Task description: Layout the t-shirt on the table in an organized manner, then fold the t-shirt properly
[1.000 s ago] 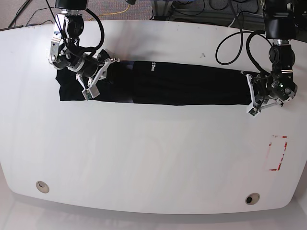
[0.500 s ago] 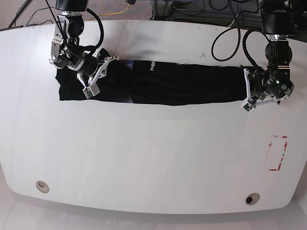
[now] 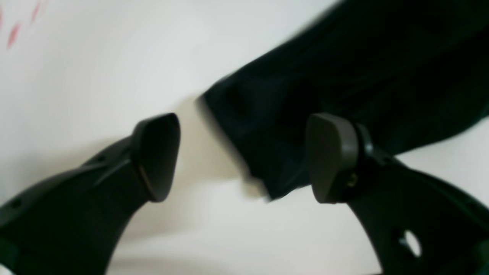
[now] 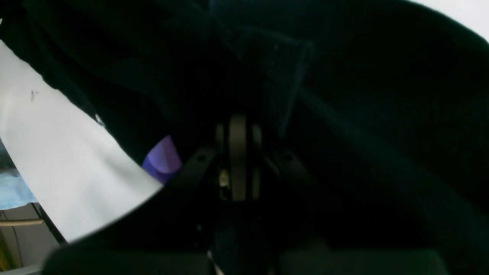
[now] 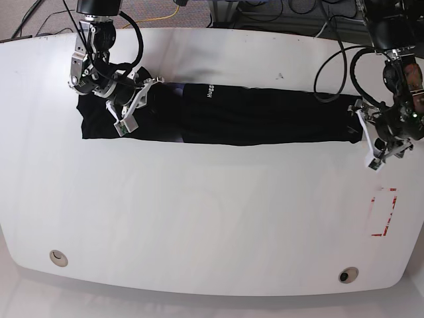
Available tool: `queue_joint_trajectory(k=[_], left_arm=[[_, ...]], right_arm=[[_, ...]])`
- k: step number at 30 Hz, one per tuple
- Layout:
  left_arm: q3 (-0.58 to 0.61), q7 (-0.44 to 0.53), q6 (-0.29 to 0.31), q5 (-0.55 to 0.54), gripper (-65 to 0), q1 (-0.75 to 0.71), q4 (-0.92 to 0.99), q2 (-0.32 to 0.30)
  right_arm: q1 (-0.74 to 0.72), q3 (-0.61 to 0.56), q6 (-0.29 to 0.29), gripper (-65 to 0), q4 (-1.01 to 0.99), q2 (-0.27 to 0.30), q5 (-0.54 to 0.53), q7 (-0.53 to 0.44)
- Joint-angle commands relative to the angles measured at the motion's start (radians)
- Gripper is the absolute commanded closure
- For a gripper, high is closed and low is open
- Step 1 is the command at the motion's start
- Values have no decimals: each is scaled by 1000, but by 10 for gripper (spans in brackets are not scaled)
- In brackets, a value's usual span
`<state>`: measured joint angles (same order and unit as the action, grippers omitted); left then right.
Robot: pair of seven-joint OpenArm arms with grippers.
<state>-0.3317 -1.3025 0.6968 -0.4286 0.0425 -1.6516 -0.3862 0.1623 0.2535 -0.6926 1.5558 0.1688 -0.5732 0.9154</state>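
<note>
Black cloth: your t-shirt (image 5: pixel 238 118) lies in a long narrow band across the far half of the white worktop (image 5: pixel 199 218). Your left gripper (image 3: pixel 244 156) has its fingers (image 3: pixel 158 152) spread wide, empty, just off the shirt's end. Your right gripper (image 4: pixel 237 152) has its fingers pressed together, buried in dark fabric; you cannot tell whether cloth is pinched.

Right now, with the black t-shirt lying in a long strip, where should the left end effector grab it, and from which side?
Judging by its pose, take the t-shirt at its free end, where the hem corner lies flat on the table. The left end effector is open just beyond it, so come in from off that end, along the strip's length, fingers straddling the corner.
</note>
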Motion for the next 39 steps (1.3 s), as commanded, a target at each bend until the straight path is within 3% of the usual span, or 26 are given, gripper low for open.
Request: queue_joint_trajectory(k=[1,15,39], left_arm=[[-31,8,1,-59,-506,24,6,-13],[-97,33,1,-223,-507,23,276,-18],[15,84,1,-224,-504,21,350,-12]], right_arm=[[-5,0,-6,-6,11,10,8,0],[-5,-1,-6,-6,13,10,6,0],[-4,4,-6,-6,13,10,2,0]])
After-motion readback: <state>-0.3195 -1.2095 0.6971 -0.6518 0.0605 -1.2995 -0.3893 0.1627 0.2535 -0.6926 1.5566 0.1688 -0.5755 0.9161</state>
